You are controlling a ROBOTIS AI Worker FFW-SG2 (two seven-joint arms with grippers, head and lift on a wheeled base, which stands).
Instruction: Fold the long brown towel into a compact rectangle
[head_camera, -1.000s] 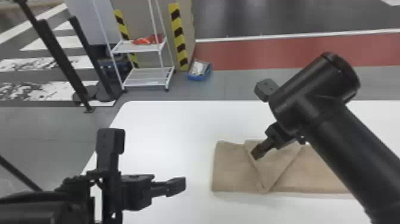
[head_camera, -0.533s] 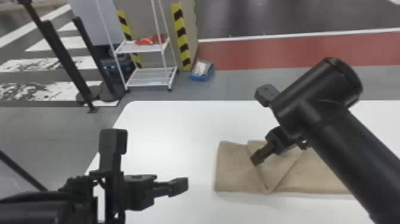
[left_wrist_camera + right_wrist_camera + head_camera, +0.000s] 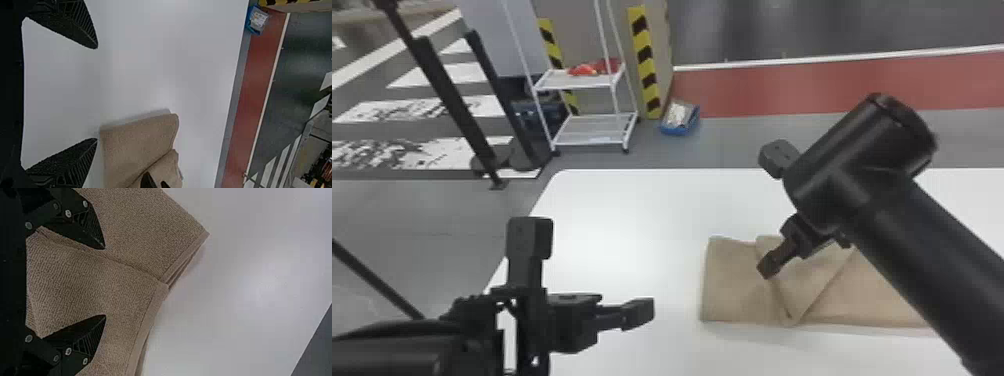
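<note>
The long brown textured-cloth towel (image 3: 732, 285) should handle light and limp, best pinched through its hemmed edge (image 3: 146, 325); black left gripper (image 3: 97, 93) and right gripper (image 3: 105, 282) have fingers spread, empty.

Ribbed brown cloth towel (image 3: 737, 285), smooth white table (image 3: 632, 215)
</note>
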